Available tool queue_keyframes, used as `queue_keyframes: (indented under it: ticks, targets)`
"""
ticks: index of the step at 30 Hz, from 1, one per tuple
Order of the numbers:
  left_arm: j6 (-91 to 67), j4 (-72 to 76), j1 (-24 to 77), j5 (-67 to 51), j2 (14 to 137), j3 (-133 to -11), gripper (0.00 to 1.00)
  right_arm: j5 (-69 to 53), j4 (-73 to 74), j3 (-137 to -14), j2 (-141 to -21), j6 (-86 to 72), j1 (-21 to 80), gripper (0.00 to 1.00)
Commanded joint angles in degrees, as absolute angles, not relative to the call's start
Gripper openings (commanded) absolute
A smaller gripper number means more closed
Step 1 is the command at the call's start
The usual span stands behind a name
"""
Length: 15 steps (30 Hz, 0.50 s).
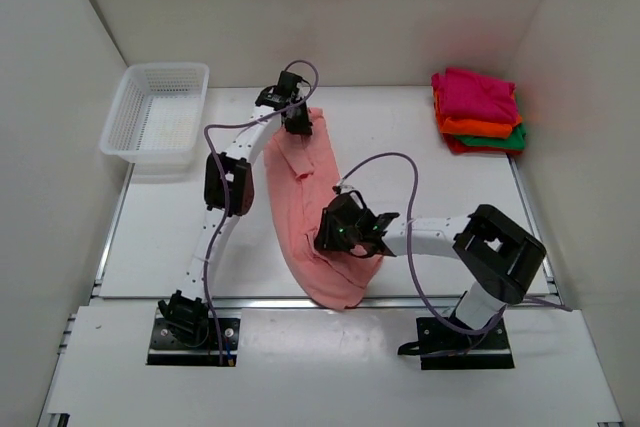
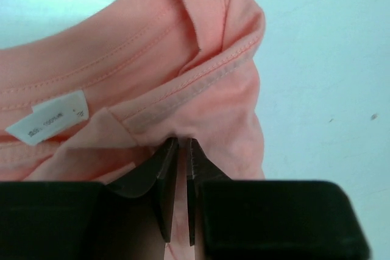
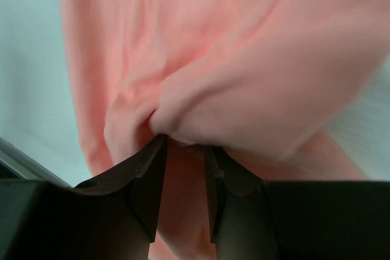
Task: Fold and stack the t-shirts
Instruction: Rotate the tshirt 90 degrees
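A salmon-pink t-shirt (image 1: 305,197) lies in a long, loosely bunched strip down the middle of the table. My left gripper (image 1: 297,125) is at its far end, shut on the cloth just below the collar seam (image 2: 213,74); a white label (image 2: 49,117) shows to the left. My right gripper (image 1: 324,242) is over the near part, its jaws part open at a raised fold of the same shirt (image 3: 244,59). At the back right a magenta t-shirt (image 1: 478,95) tops a folded stack, with an orange one (image 1: 480,128) and a green one (image 1: 510,139) under it.
A white mesh basket (image 1: 158,112) stands at the back left corner. White walls close in the table on three sides. The shirt's near end (image 1: 340,292) reaches the table's front edge by the arm bases.
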State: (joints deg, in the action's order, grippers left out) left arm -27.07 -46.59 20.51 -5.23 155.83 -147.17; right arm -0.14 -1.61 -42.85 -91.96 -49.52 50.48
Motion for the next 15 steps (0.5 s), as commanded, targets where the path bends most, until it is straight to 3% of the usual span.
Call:
queue_keyframes:
  ticks: [1, 5, 11, 15]
  targets:
    - [-28.4, -47.3, 19.2, -7.4, 160.7, -155.0, 0.23, 6.0, -1.8, -45.4, -93.8, -48.2, 55.3, 0.29]
    - [-31.6, -36.1, 17.4, -10.8, 153.7, -144.5, 0.24, 1.7, -7.9, -45.9, -92.1, -38.5, 53.9, 0.33]
    - [-31.9, -37.5, 15.3, -15.6, 146.0, -150.4, 0.27, -4.7, -15.0, -45.4, -85.3, -19.6, 48.2, 0.36]
    - [-30.4, -33.7, 15.6, -16.8, 132.8, -138.9, 0.29, -8.9, -19.8, -49.2, -88.1, -15.6, 40.3, 0.30]
